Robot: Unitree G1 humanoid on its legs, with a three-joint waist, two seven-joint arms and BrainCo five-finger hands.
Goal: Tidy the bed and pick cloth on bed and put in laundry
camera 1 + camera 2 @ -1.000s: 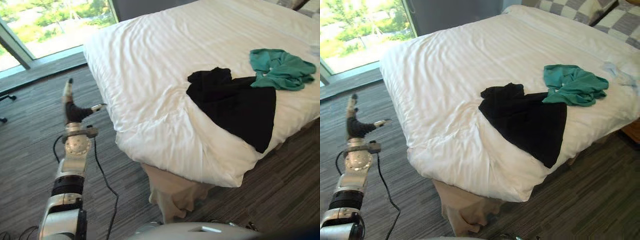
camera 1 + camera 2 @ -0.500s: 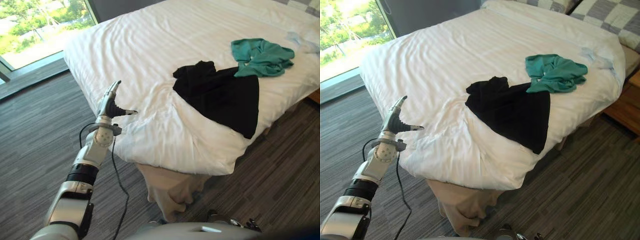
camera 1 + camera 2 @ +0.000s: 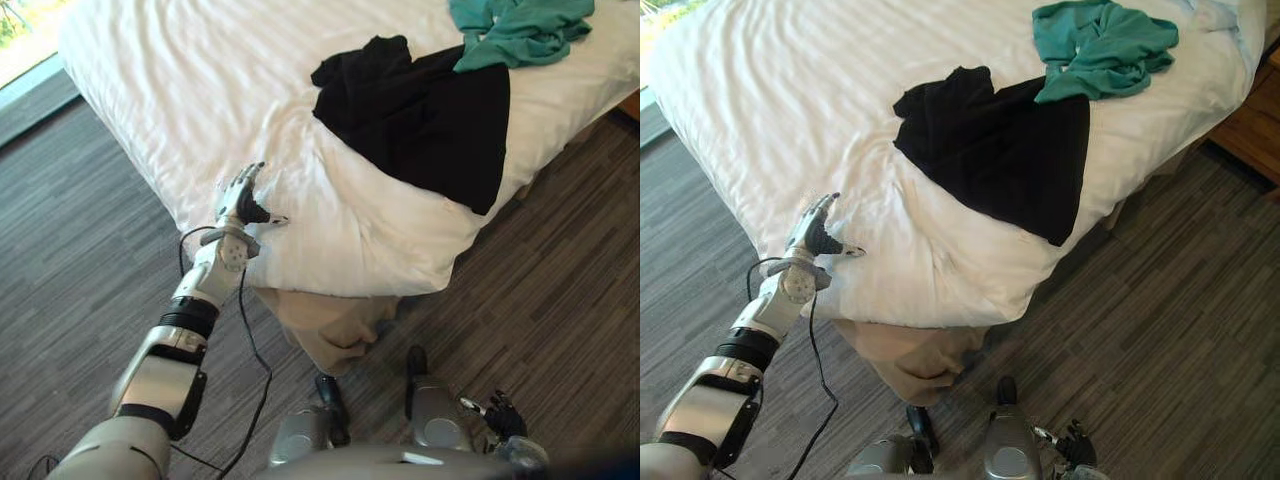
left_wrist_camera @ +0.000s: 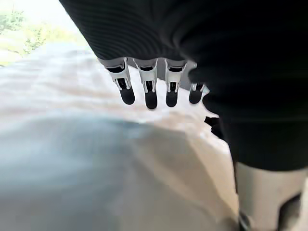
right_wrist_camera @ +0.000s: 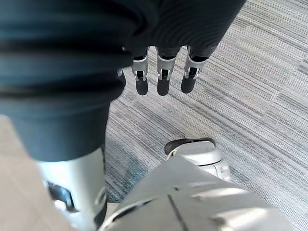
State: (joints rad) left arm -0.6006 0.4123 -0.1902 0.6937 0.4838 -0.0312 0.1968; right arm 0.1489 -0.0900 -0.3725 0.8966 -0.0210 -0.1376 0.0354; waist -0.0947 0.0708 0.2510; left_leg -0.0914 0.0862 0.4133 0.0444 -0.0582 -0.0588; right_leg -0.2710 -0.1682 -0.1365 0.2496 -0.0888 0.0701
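A black cloth (image 3: 420,110) lies spread on the white duvet (image 3: 170,90) and hangs over the bed's near side. A crumpled green cloth (image 3: 520,25) lies just past it, touching its far edge. My left hand (image 3: 240,200) is at the duvet's near corner edge, well to the left of the black cloth. Its fingers (image 4: 147,89) are straight, the thumb sticks out, and it holds nothing. My right hand (image 3: 505,415) hangs low over the floor with its fingers (image 5: 161,79) straight and nothing in it.
A beige bed skirt (image 3: 330,325) bunches on the grey striped floor (image 3: 560,260) under the duvet's corner. A wooden nightstand (image 3: 1255,130) stands right of the bed. A pale cloth (image 3: 1208,12) lies near the bed's far right edge.
The camera has come closer and tilted down. My left hand has moved from over the floor beside the bed to the duvet's corner edge. My right hand now shows at the bottom.
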